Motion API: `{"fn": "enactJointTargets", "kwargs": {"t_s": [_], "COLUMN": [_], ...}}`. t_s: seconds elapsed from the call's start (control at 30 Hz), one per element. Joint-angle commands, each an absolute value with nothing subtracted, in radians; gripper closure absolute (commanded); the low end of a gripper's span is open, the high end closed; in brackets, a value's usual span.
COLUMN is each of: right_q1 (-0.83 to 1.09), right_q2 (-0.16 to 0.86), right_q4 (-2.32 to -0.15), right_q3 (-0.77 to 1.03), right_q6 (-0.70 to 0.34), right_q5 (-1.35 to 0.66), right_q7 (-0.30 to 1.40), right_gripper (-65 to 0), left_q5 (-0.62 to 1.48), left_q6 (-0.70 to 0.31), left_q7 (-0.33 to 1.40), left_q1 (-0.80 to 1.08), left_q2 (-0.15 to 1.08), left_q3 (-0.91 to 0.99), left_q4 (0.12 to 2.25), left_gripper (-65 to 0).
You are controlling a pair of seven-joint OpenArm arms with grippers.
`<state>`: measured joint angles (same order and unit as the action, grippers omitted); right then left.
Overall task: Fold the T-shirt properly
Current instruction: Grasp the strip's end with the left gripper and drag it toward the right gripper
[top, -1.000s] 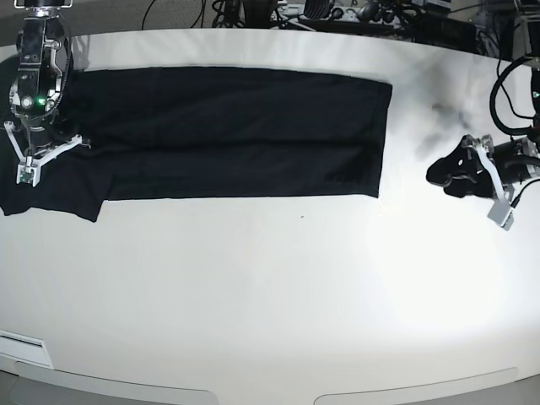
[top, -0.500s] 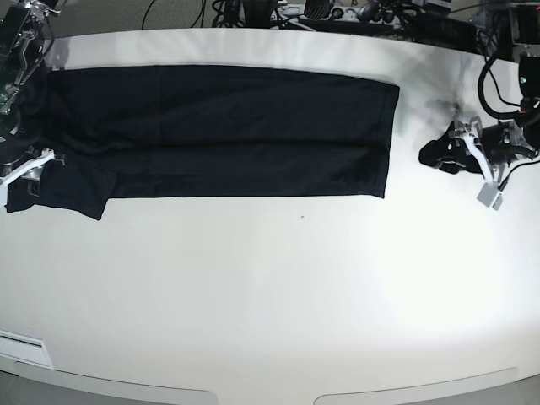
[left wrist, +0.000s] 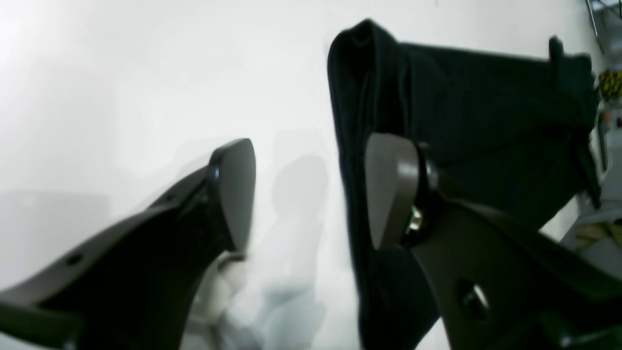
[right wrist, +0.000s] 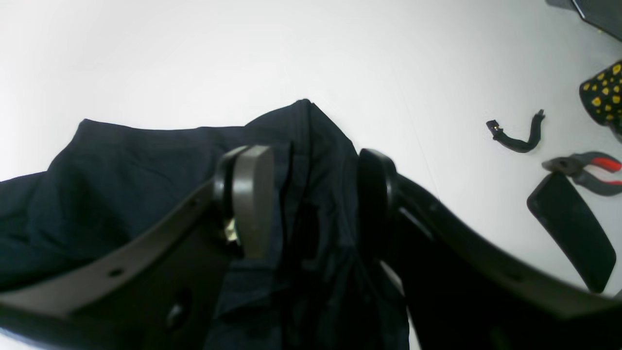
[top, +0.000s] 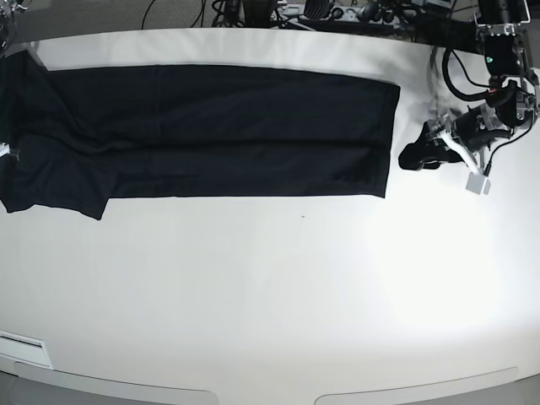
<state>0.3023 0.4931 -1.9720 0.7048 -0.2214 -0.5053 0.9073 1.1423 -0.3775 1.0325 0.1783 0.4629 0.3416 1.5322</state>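
The black T-shirt (top: 219,131) lies flat as a long band across the far half of the white table (top: 270,287). My left gripper (top: 422,150) is open just off the shirt's right edge. In the left wrist view the left gripper (left wrist: 311,194) has one finger (left wrist: 233,194) over bare table and the other finger (left wrist: 388,189) over the shirt's folded edge (left wrist: 369,73). My right gripper (right wrist: 311,199) is open at the shirt's left end, its fingers well above the shirt (right wrist: 311,146). In the base view it is almost wholly past the left edge.
Near the right gripper, on the table, lie a flat black slab (right wrist: 568,228), red-handled pliers (right wrist: 588,165), a small curved black piece (right wrist: 517,136) and a black item with yellow dots (right wrist: 602,92). Cables (top: 321,13) run along the table's back edge.
The left gripper has moved down and left, close to the shirt's right edge. The right gripper has moved left, out of the base view. The shirt's left end has hardly moved.
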Motion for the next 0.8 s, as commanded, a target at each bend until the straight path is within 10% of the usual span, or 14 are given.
{"fn": "enactJointTargets", "kwargs": {"t_s": [0.0, 0.63, 0.77], "right_q1": [0.297, 0.297, 0.297], "right_q2": [0.517, 0.578, 0.589], "right_q4": [-1.99, -1.99, -1.99], "right_q3": [0.715, 0.715, 0.715], "right_q6": [-0.22, -0.221, -0.221], "right_q5": [-0.502, -0.501, -0.501], "right_q7": [0.887, 0.884, 0.884], "right_gripper": [-30.2, -30.2, -30.2], "left_q5": [1.1, 1.015, 0.97], "left_q6": [-0.365, -0.364, -0.309], "left_q7": [1.069, 1.034, 1.012], "left_q1": [0.191, 0.202, 0.184], "left_q2": [0.461, 0.273, 0.24], "left_q3": [0.34, 0.184, 0.184], "left_q4": [1.535, 1.537, 1.537], "left_gripper": [-37.7, -37.0, -13.8]}}
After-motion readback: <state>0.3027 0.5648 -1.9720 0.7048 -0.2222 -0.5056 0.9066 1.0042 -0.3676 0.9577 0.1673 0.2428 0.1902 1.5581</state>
